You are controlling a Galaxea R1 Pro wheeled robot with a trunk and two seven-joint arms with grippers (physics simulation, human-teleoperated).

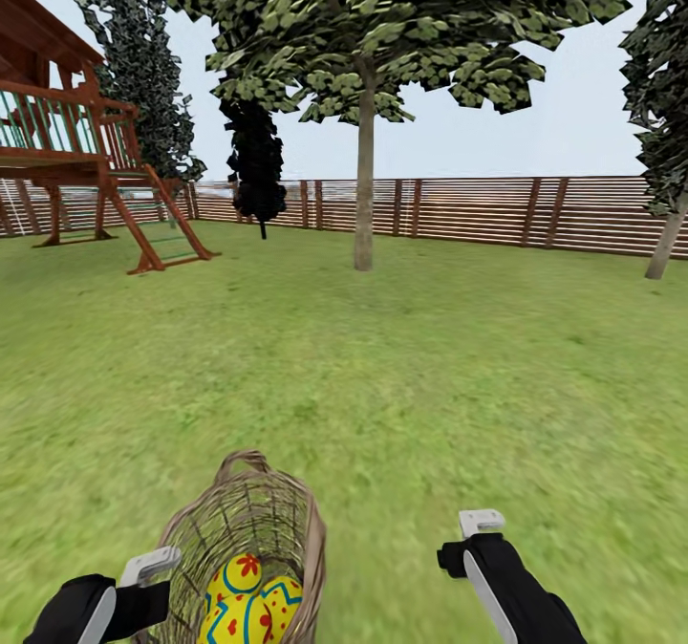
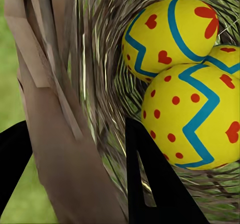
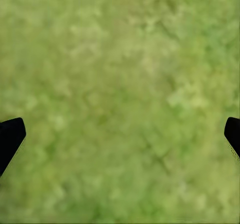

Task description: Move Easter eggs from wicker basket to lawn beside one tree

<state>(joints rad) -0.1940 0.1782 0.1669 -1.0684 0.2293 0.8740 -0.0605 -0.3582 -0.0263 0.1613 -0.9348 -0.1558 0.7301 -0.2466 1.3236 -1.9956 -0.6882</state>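
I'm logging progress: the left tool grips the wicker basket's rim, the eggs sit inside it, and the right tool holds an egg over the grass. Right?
Not quite. The right tool is open and empty over the lawn, as the right wrist view shows. The left tool does straddle the wicker basket rim, eggs inside.

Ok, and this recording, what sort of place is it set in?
A simulated fenced back garden, by the look of it: a wide lawn enclosed by a brown slatted fence, a wooden playhouse at one side, and a pale-trunked tree standing on the grass.
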